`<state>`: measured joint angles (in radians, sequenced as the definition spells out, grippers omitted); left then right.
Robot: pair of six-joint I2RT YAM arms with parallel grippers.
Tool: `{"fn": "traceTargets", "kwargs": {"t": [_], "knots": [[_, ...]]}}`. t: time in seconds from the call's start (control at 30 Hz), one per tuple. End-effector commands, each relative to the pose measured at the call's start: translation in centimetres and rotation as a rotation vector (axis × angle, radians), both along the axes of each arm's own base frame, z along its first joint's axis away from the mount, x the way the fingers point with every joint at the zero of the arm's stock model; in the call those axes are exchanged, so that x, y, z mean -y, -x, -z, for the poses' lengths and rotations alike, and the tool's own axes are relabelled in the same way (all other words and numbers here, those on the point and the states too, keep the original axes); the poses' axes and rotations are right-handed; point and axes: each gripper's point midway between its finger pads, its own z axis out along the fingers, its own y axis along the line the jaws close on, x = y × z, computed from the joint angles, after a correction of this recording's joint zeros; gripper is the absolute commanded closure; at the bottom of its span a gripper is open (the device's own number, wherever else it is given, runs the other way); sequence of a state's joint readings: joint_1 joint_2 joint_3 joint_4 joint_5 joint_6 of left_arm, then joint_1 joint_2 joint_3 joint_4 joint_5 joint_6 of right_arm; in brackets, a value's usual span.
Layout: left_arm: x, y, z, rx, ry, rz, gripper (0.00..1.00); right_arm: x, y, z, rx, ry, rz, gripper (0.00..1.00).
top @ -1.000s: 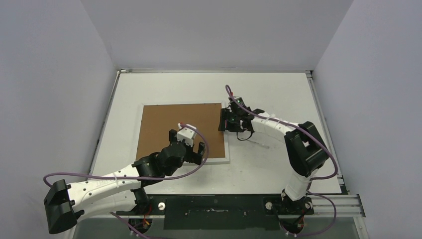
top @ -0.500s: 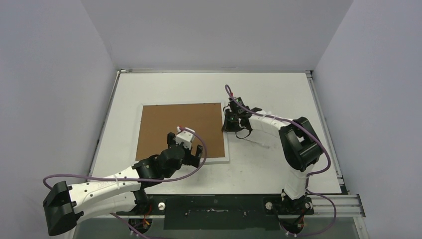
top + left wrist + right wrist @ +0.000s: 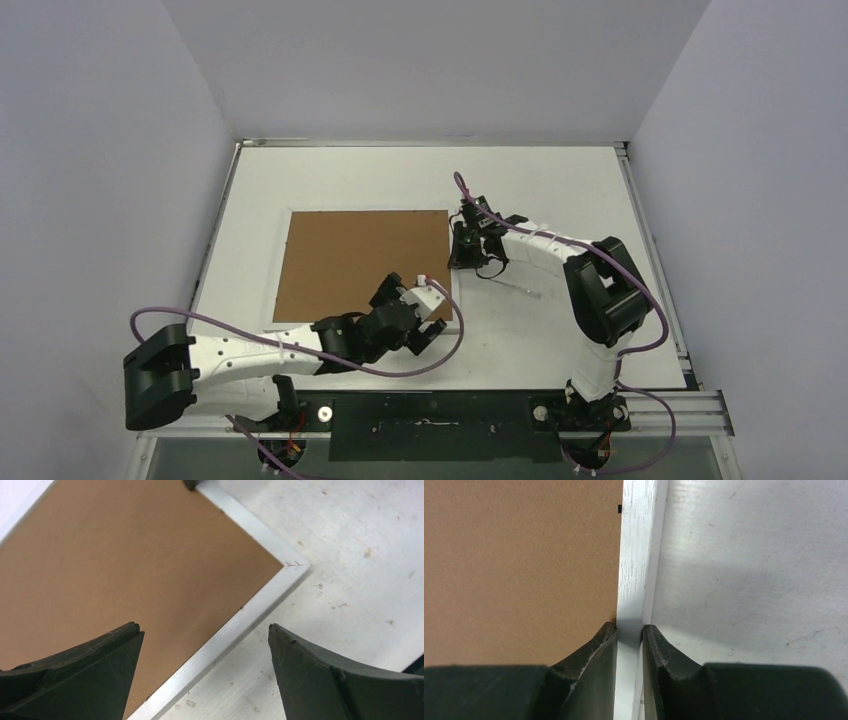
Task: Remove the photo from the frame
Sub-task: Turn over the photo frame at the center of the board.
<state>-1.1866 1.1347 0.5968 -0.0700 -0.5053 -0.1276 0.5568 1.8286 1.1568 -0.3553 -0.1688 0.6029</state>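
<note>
Frame (image 3: 636, 555) edge clamped by right fingers (image 3: 596, 655), clear only wrist-side; left fingers (image 3: 90, 665) splayed

A lab test cell: plain white walls (image 3: 430, 60) enclose a scuffed white table (image 3: 540, 180).

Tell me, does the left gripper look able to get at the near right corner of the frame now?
Probably yes. The left gripper hangs open close above that corner of the frame, with nothing between them. The right gripper pinches the frame's border farther along, clear of the corner.
</note>
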Motion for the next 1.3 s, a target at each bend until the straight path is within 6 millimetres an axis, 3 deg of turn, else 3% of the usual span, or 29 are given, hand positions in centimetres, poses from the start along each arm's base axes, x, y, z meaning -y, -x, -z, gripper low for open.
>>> {"fn": "traceTargets", "kwargs": {"t": [0.0, 0.17, 0.43, 0.7, 1.0, 1.13, 1.2, 1.27], "knots": [[3.0, 0.4, -0.8, 0.147, -0.134, 0.137, 0.03, -1.1, -1.3, -5.1, 0.091, -0.089, -0.003, 0.95], [4.6, 1.6, 2.1, 0.164, -0.295, 0.232, 0.03, -1.4, -1.2, -5.2, 0.085, -0.100, -0.007, 0.95], [6.1, 1.3, 3.2, 0.218, -0.373, 0.244, 0.04, -1.6, -1.3, -6.6, 0.098, -0.126, -0.011, 0.95], [8.0, 2.6, 4.9, 0.237, -0.437, 0.318, 0.03, -1.9, -1.5, -8.4, 0.112, -0.146, -0.022, 0.95], [7.3, -0.8, 3.9, 0.432, -0.581, 0.081, 0.00, -2.0, -1.3, -9.2, 0.115, -0.158, -0.023, 0.95], [7.4, -1.3, 3.4, 0.544, -0.661, -0.010, 0.00, -2.1, -1.2, -9.3, 0.111, -0.166, -0.022, 0.95], [7.5, -1.3, 3.3, 0.562, -0.667, -0.030, 0.14, -2.1, -1.3, -9.4, 0.114, -0.169, -0.022, 0.95], [7.6, -1.1, 3.1, 0.574, -0.667, -0.047, 0.39, -2.1, -1.2, -9.4, 0.115, -0.169, -0.022, 0.95]]}}
